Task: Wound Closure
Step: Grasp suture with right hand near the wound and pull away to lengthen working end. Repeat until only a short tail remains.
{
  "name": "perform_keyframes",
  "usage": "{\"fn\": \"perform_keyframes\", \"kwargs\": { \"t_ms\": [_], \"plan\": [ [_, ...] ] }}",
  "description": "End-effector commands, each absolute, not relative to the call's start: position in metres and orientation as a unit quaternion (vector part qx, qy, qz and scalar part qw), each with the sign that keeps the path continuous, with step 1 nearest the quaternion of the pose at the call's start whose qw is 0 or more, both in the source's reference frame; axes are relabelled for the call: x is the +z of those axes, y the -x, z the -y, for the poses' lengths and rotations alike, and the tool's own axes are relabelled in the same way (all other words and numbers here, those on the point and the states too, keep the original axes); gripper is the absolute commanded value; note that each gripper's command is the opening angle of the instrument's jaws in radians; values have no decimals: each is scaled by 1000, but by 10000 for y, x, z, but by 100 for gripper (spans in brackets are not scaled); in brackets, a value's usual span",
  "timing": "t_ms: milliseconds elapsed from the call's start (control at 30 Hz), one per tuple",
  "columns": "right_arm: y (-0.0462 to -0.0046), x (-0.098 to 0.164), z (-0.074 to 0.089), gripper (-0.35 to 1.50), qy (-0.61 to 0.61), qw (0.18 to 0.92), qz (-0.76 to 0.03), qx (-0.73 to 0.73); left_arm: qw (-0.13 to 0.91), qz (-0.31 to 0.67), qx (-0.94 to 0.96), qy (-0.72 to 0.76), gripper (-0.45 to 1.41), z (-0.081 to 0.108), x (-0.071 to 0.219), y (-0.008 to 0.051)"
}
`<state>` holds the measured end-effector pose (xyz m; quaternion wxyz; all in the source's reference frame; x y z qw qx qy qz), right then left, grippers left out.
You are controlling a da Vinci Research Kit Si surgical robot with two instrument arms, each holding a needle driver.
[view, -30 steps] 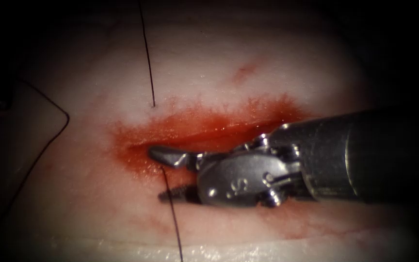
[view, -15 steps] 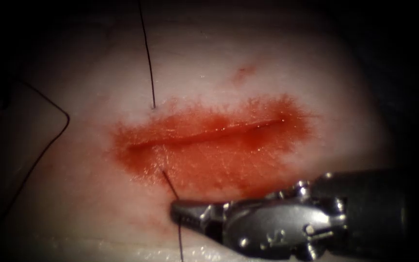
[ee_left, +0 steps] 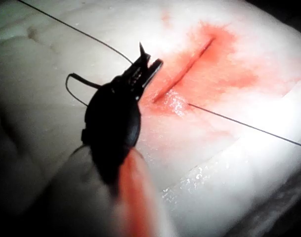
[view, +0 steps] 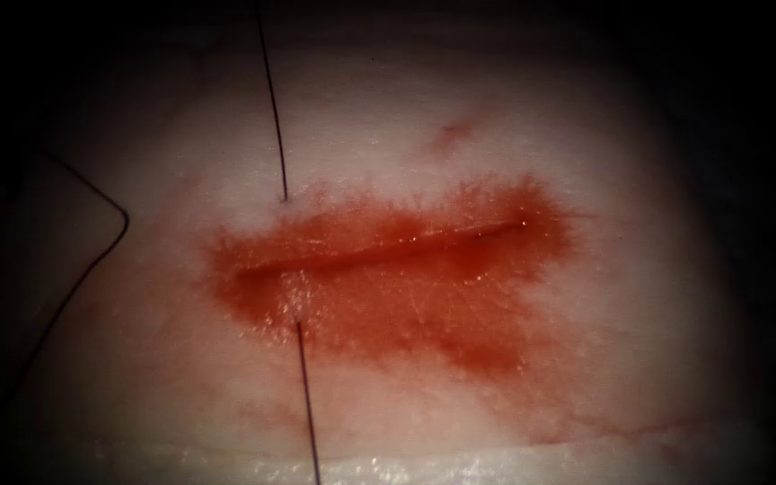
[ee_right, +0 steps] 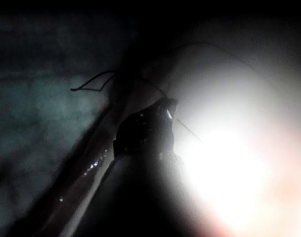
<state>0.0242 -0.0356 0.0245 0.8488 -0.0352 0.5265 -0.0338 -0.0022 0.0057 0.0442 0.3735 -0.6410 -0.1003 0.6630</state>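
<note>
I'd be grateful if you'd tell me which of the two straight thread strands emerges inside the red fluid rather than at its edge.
The lower strand: it leaves the tissue below the cut, within the red fluid. The upper strand enters at the stain's pale upper edge.

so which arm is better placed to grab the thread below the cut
Can't tell: the right hand sits in shadow, its distance from the thread below the cut unclear. How far the left hand is from it can't be judged either.

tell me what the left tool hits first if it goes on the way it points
Likely the tissue beside the cut, in the red fluid: the left tool points along the cut. The thread passes close by its tip; depth is unclear.
</note>
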Motion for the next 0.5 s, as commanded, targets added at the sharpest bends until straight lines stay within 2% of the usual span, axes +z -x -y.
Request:
{"fn": "perform_keyframes", "kwargs": {
  "t_ms": [33,67,133,200,500],
  "plan": [
    [-249,247,356,19,36,846,-531,-43,373,101,663,641,-45,-56,448,27],
    [-248,251,341,114,51,842,-534,-60,373,100,663,641,-45,-55,448,27],
    [-246,258,324,141,68,837,-539,-67,373,100,663,641,-45,-55,448,27],
    [-237,273,297,148,93,827,-550,-66,373,100,663,641,-45,-55,448,27],
    [-227,328,232,143,106,840,-529,-55,373,101,663,641,-45,-55,448,27]
  ]
}}
